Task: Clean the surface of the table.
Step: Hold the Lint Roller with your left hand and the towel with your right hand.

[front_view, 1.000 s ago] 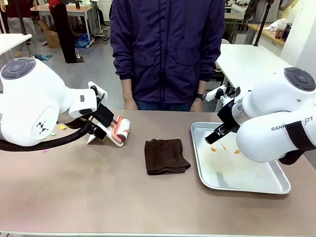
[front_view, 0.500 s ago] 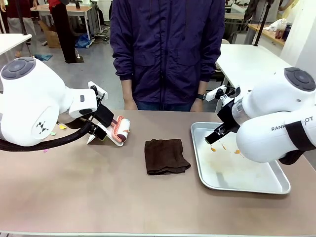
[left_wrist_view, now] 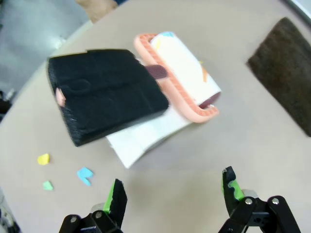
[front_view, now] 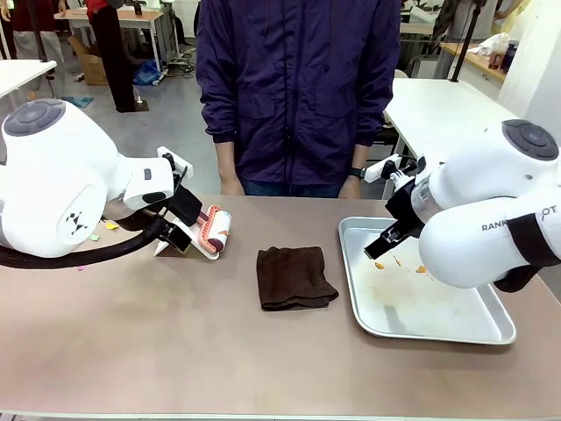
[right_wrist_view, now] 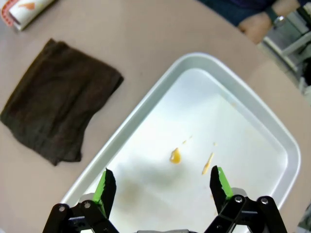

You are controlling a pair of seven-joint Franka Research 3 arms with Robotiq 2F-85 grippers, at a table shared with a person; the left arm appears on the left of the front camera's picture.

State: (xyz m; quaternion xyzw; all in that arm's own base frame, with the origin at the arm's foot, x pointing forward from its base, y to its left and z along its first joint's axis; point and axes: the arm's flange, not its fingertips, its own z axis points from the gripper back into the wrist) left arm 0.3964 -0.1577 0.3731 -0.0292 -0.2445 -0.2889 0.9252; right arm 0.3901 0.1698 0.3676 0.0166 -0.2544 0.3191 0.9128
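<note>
The left gripper hangs above the table with its 2 green-padded fingers spread wide and nothing between them. Just ahead of its fingertips stands a bent white stand, and on this stand rests the thick black handle of a lint roller, a little tilted. Further ahead, joined to the handle, is the roller's coral-pink frame with a white roll. In the left wrist view, 3 small coloured paper scraps, yellow, blue and green, lie on the table beside the finger at the left. A folded dark brown cloth lies well apart from this claw, ahead of it on the other side.

The right gripper is also spread wide and holds nothing. It hovers over a shiny steel tray, and directly ahead of its fingertips, on the tray floor, are 2 small orange smears. In the right wrist view the brown cloth lies flat on the table, outside the tray, beside and ahead of the finger at the left. Far ahead of this claw, at the far edge of the table, stands a person in a dark jacket, with a hand near the table edge.

The matte brown table surface lies under both claws and carries the tray, the cloth and the roller.
</note>
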